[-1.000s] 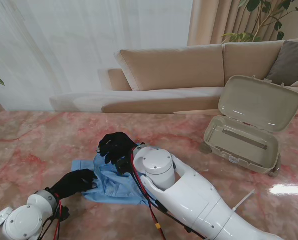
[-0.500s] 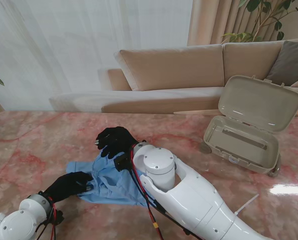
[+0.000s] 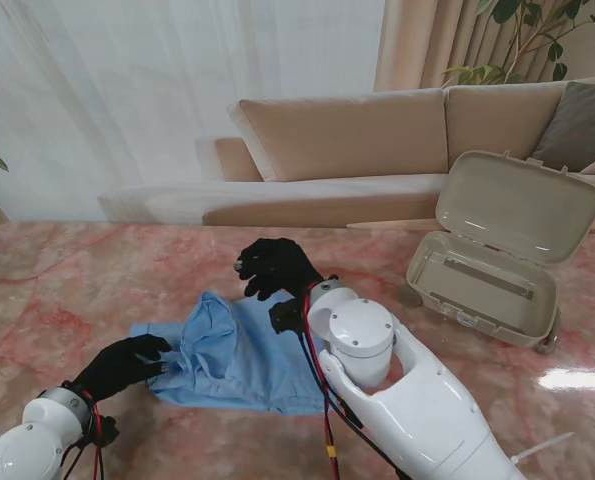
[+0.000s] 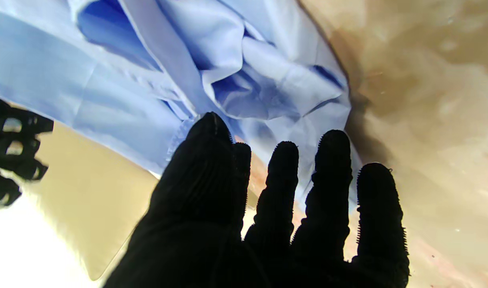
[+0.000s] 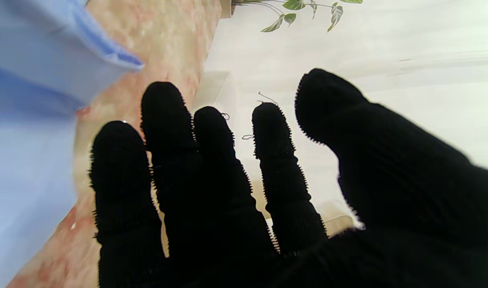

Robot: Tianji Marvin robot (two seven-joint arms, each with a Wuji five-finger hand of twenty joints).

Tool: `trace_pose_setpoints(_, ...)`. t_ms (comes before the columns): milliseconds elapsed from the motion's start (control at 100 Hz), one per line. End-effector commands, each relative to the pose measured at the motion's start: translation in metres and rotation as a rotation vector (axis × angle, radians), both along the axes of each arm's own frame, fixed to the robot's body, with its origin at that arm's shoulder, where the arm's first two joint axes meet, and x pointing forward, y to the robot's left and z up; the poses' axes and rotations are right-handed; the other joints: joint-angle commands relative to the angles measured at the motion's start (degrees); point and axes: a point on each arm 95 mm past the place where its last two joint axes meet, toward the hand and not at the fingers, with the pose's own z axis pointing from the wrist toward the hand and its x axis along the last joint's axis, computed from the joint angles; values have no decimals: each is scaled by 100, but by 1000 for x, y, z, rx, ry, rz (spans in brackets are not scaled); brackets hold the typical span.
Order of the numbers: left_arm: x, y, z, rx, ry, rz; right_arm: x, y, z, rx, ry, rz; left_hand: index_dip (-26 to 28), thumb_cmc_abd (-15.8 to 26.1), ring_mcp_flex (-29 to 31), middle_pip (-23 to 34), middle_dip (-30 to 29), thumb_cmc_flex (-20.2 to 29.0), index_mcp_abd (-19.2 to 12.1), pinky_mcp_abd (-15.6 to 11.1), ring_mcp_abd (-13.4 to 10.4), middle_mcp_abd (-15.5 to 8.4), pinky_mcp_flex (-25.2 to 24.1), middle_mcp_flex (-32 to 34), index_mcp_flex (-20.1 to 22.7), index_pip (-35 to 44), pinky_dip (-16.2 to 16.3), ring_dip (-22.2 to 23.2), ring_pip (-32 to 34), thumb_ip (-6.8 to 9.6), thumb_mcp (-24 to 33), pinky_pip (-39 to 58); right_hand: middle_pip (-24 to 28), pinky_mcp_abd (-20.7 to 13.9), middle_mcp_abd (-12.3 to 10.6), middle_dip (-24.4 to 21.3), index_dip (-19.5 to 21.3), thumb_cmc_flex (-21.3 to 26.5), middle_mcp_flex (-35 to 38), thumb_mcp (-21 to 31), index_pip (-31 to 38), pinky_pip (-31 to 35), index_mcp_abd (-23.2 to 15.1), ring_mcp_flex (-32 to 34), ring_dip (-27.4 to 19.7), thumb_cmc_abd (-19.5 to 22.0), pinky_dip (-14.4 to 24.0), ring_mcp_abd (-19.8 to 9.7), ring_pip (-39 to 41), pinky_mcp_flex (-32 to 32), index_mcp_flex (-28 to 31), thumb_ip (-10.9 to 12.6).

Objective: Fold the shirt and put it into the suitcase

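Pink marble table [image 3: 67,270] fronting beige sofa [image 3: 347,135], white curtains [image 3: 177,90]

The right robot hand [image 3: 274,267] has lifted off the shirt [image 3: 239,352] and swung toward 2 o'clock — a second ago it lay on the cloth's far edge; now it hangs past that edge, fingers spread, holding nothing. Its forearm has shifted the same way, uncovering more blue fabric. The left robot hand [image 3: 123,364] has drawn back toward 8 o'clock — its fingertips are still over the shirt's left part. The shirt itself has spread wider, a rumpled fold now standing near its left side.
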Motion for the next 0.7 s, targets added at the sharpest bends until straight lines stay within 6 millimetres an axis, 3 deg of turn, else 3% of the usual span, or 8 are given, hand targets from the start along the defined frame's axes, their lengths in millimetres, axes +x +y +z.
trace_pose_setpoints(0, 0, -3, 6, -8, -14, 5, -5, -17, -18, -26, 33, 0, -33, 263, -45, 14, 23, 78, 59, 127, 168, 49, 20, -35, 41, -83, -38, -49, -95, 151, -225, -17, 50, -13, -8, -79, 104, -141, 1, -156, 51, -9, -25, -112, -20, 33, 42, -4, 64, -49, -4, -186)
trace_pose_setpoints(200, 2, -3, 27, 3, -58, 4, -17, -49, -31, -89, -5, 30, -37, 275, -31, -6, 16, 69, 61, 125, 155, 48, 27, -21, 64, -111, -45, -62, -104, 151, -265, -12, 127, -18, -83, 13, 45, -41, 171, -359, 363, 1, -92, -85, 27, 113, 111, -13, 140, -66, 19, -136)
trace_pose_setpoints(340, 2, -1, 44, 25, -92, 3, -26, -59, -38, -133, -51, 59, -39, 287, -37, -19, 11, 64, 72, 123, 170, 59, 30, -13, 80, -135, -50, -72, -119, 151, -291, -12, 115, -31, -120, 28, 5, -30, 231, -343, 451, -20, -135, -100, 21, 93, 120, -20, 113, -87, 36, -122)
trace_pose_setpoints(490, 5, -5, 60, 27, -134, -4, -34, -57, -46, -157, -92, 120, -42, 301, -20, -42, 2, 58, 77, 123, 172, 70, 30, 1, 107, -164, -54, -81, -129, 148, -321, -11, 13, -115, -189, 33, -79, -28, 205, -259, 495, -219, -187, -238, -67, 107, 68, -96, -154, -245, -9, -115)
trace_pose_setpoints(690, 18, -19, 72, -14, -152, -52, -44, -38, -57, -110, -99, 213, -37, 323, -21, -69, -5, 51, 63, 123, 170, 70, 30, 6, 115, -204, -57, -91, -146, 148, -360, -9, -121, -219, -217, 7, -153, 56, 172, -200, 485, -636, -179, -381, -444, 191, -169, -156, -987, -450, -54, -65)
